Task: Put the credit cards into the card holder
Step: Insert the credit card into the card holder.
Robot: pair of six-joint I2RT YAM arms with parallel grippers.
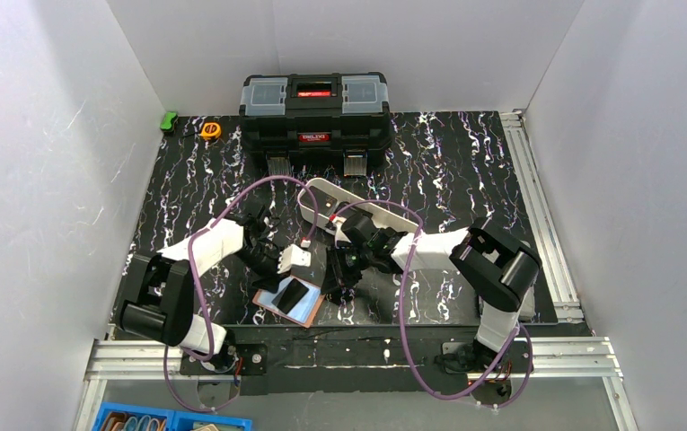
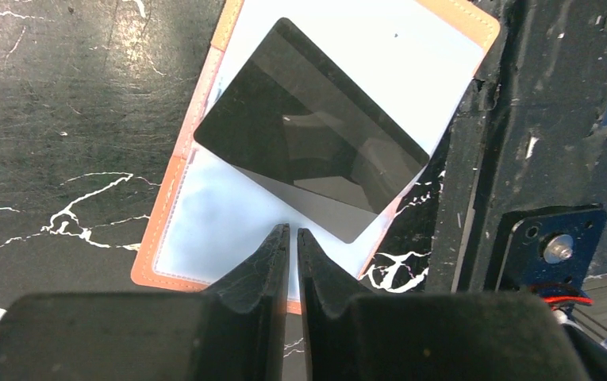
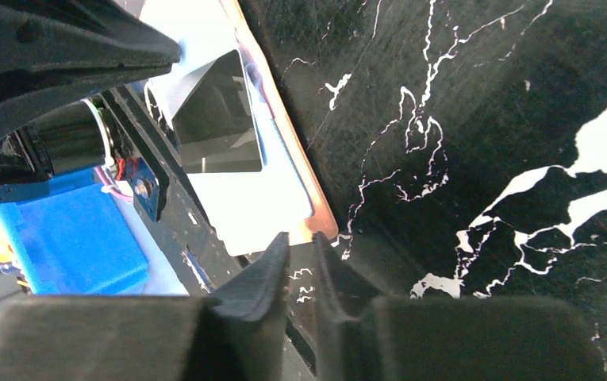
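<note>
While card (image 2: 308, 151) lies loose, skewed atop card holder (image 2: 205, 230), left gripper (image 2: 293, 230), right gripper (image 3: 300, 238) pinched together, empty; push from 6 o'clock may slide it off.

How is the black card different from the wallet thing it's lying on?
The card is dark and shiny; the card holder is pale inside with a tan rim. The card is smaller than the card holder. The card lies askew, not lined up with the card holder's edges. Both are flat rectangles.
</note>
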